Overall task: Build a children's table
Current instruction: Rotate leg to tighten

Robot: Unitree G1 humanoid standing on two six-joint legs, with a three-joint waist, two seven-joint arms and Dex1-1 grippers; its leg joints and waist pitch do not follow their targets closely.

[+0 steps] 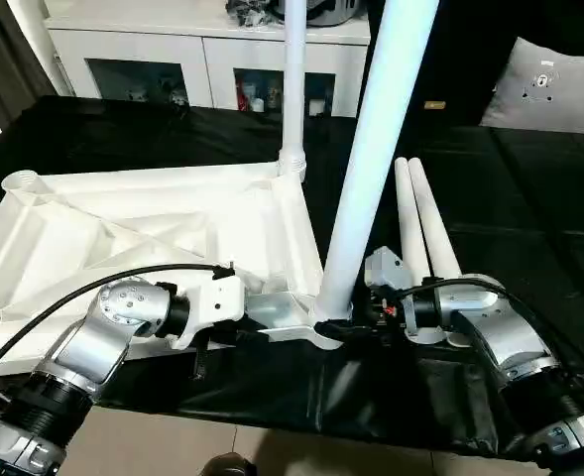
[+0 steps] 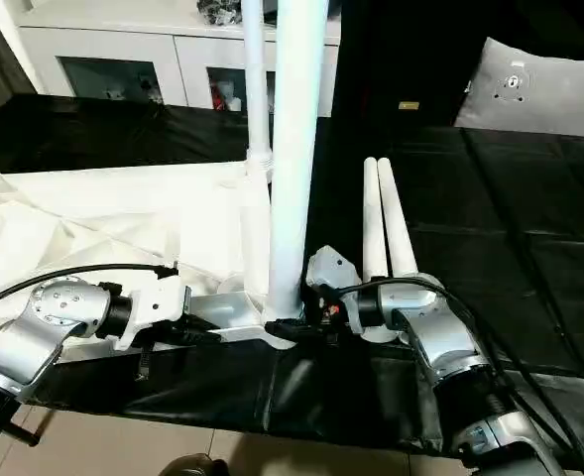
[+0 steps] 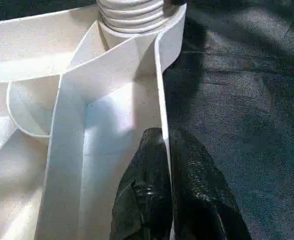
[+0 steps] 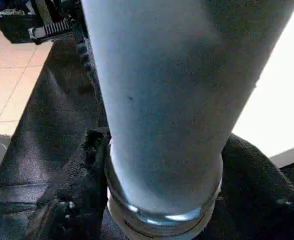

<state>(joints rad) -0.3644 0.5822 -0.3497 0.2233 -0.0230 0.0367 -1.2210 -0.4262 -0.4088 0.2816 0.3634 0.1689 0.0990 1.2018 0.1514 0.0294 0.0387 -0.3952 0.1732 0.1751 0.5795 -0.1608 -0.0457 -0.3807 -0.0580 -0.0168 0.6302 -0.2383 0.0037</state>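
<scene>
The white table top (image 1: 123, 228) lies upside down on black cloth, ribbed underside up. One tube leg (image 1: 294, 89) stands upright in the far right corner socket. A second leg (image 1: 376, 149) rises from the near right corner socket (image 1: 323, 332), leaning slightly. My right gripper (image 4: 164, 150) is shut on its base, one finger (image 4: 82, 165) on each side. My left gripper (image 3: 167, 145) is shut on the top's side wall close to that socket, its fingers (image 3: 147, 170) pinching the rim. Two more legs (image 1: 425, 223) lie side by side on the cloth behind my right wrist.
A white cabinet with glass doors (image 1: 153, 64) stands behind the work. A grey cushion (image 1: 549, 89) rests at the back right. The black cloth (image 1: 539, 208) reaches the near edge, and tiled floor (image 1: 173, 446) shows below it.
</scene>
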